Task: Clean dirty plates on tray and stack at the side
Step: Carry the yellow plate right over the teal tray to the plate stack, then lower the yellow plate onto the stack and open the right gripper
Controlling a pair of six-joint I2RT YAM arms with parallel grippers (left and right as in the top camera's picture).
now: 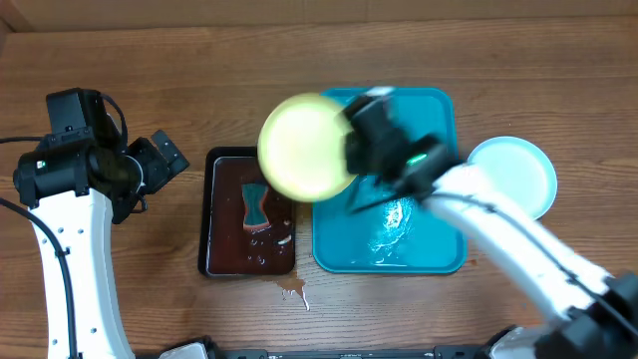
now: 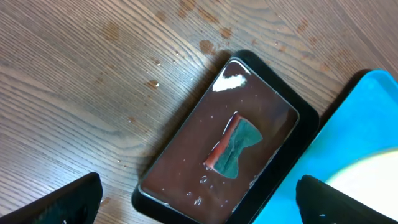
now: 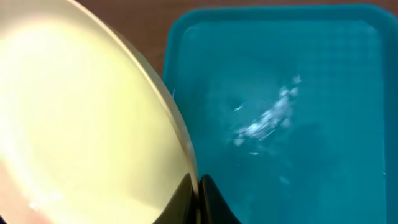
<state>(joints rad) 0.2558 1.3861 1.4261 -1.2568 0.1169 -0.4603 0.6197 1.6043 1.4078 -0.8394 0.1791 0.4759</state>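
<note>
**A:** What carries everything?

**B:** A wooden bench (image 1: 120, 60). Seen from above, the turquoise tray (image 1: 344, 244) lies right of centre, and its floor glints wet.

**A:** And the dark one?

**B:** The black tray (image 1: 207, 214) sits just beside it at 9 o'clock. It is smaller and holds brown liquid.

**A:** Where are the plates?

**B:** I see two. The yellow-green plate (image 1: 304, 148) is raised over the turquoise tray's 10 o'clock corner and reaches out above the black tray's 1 o'clock corner. The blue-white plate (image 1: 518, 170) lies flat on the bench at the turquoise tray's 3 o'clock side, partly under the right arm.

**A:** Who holds the raised one?

**B:** The right gripper (image 3: 199, 196) is clamped on its rim at the plate's 3 o'clock edge. In the wrist view the plate tilts.

**A:** And the other one?

**B:** The left gripper (image 1: 159, 165) hangs at 9 o'clock of the black tray, spread wide with nothing in it.

**A:** Anything smaller?

**B:** A green and red sponge (image 1: 257, 204) lies in the black tray, and a brown splash (image 1: 291, 291) marks the bench at that tray's 5 o'clock corner.
</note>
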